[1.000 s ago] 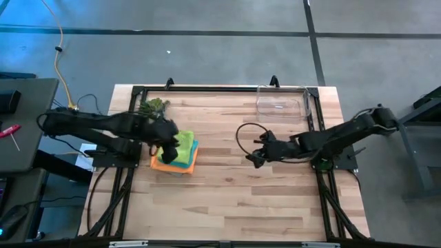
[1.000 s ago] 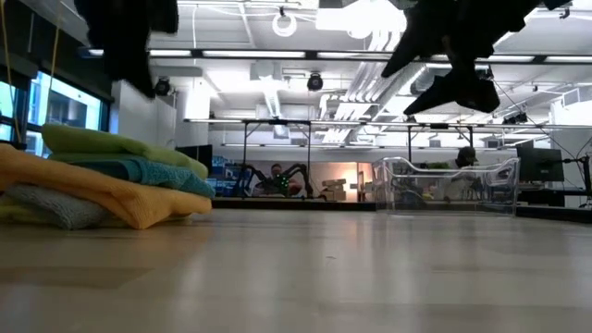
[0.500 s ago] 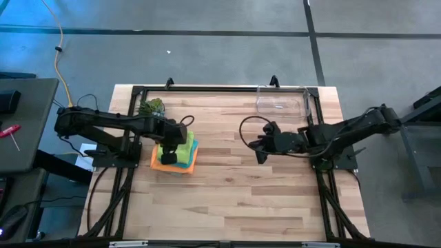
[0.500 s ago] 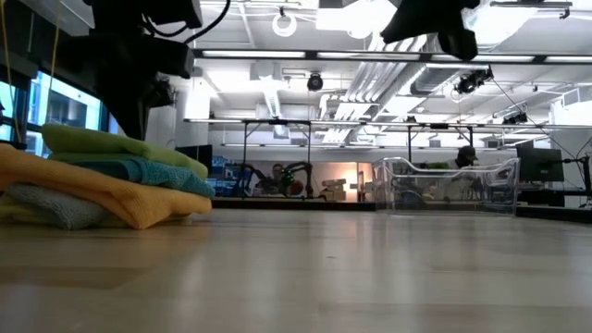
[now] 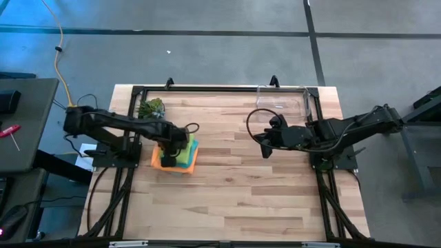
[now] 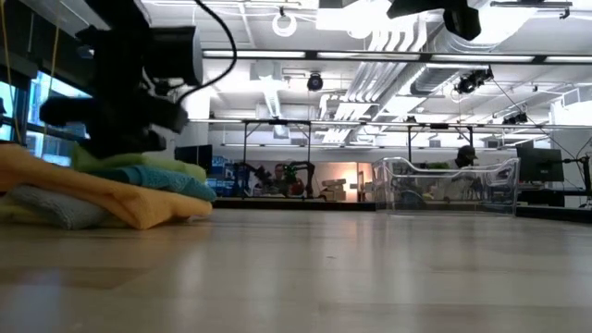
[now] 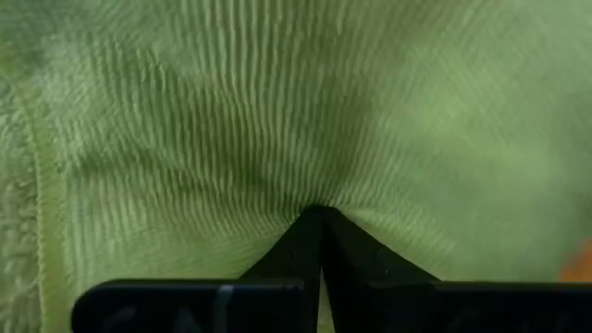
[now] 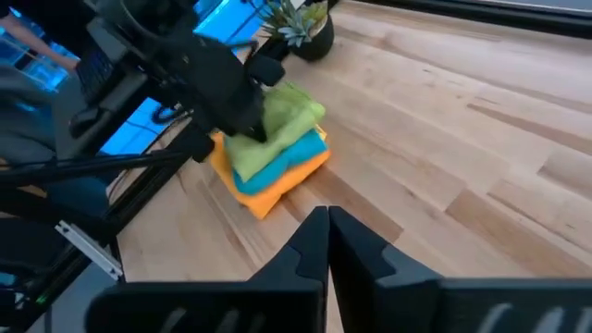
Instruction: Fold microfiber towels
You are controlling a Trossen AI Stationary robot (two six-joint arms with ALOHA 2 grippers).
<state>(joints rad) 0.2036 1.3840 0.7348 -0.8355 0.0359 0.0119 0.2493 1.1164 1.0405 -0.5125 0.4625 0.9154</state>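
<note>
Wooden worktop (image 5: 227,186) carries the stacked towels (image 5: 176,155) near the small plant (image 5: 153,107). Left gripper (image 5: 174,143) presses onto the stack's lime towel (image 8: 277,125), fingers together. Right gripper (image 5: 265,141) hovers well apart, fingers together.

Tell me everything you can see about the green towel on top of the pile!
The lime green towel is soft and ribbed, like fuzzy microfiber. It lies folded and a bit rumpled on top of the stack, right above the teal towel, with the orange towel lower down. The pile sits on the wooden table, on its left side near a small plant. The left gripper is shut and pressing its closed tips into the cloth, puckering it.
</note>
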